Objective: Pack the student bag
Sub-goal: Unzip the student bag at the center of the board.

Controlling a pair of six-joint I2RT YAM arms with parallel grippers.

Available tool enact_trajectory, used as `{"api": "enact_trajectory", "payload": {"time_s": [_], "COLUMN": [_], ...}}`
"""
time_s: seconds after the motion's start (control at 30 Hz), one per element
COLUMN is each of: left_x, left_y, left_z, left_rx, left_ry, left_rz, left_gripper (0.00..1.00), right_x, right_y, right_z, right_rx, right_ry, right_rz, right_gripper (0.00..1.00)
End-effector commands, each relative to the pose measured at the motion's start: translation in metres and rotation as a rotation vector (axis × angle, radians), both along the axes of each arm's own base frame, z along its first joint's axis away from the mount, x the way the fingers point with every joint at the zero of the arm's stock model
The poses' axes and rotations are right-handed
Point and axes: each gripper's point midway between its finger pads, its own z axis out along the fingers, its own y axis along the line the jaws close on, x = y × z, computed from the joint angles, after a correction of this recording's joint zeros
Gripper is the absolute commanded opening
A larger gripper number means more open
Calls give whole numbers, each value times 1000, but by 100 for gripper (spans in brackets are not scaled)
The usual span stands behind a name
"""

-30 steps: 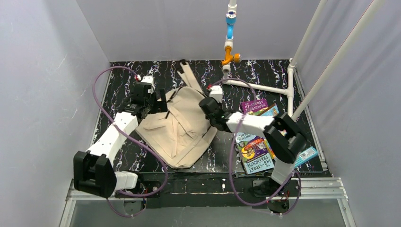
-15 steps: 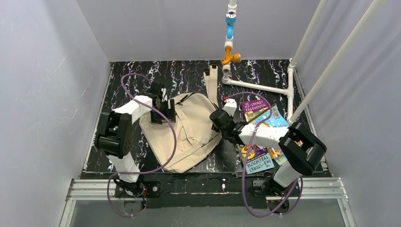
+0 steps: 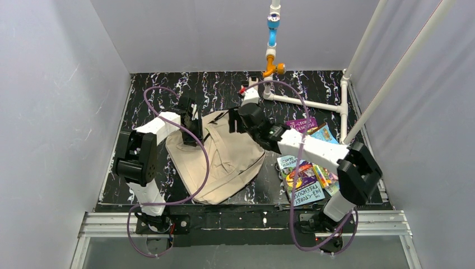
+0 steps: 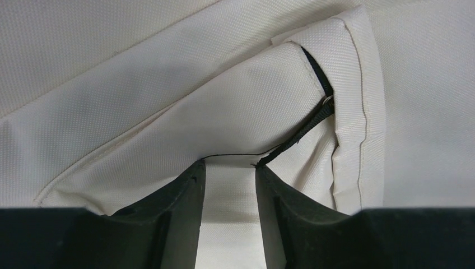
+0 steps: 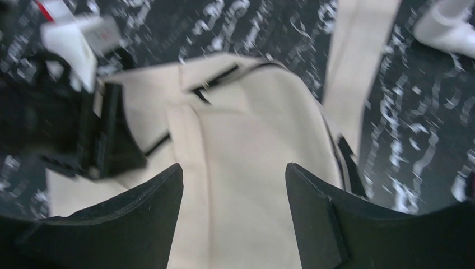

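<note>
Left gripper (image 4: 229, 163) on the bag (image 3: 224, 162), right gripper (image 5: 234, 168) above it
Beige bag lies flat in the middle of the table (image 3: 162, 89); my left one straddles its fabric, whether clamped I cannot tell. My right jaws stand wide, holding nothing. Books (image 3: 305, 182) lie just right.

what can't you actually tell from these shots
Left wrist: whether the left gripper is clamped on the student bag; its fingers cover the contact.
Top: whether the bag is open; both grippers cover its top end.
Top: some of the books, behind the right arm.
Right wrist: bag detail under the open right gripper, motion-blurred.
</note>
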Motion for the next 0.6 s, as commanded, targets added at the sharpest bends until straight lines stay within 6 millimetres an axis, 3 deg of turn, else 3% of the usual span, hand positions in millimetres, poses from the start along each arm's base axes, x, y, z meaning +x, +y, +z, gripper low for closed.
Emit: {"api": "enact_trajectory", "payload": {"time_s": [0.0, 0.13, 0.23, 0.4, 0.57], "left_x": [-11, -12, -13, -12, -12], "left_y": [-2, 2, 3, 1, 0], "left_z": [-9, -10, -8, -5, -3], "left_rx": [-4, 15, 20, 9, 4], "left_ry": [53, 58, 49, 43, 38], "left_rz": [-19, -21, -24, -24, -23], "left_gripper": [35, 29, 28, 28, 28], "right_x": [32, 58, 81, 106, 123], "right_y": [56, 91, 105, 103, 104], "right_z": [11, -10, -25, -61, -81], "right_rx": [171, 280, 294, 329, 369], "right_ry": [2, 50, 53, 120, 148], "right_rz": [-15, -97, -141, -225, -249], "right_gripper": [75, 72, 65, 53, 52]}}
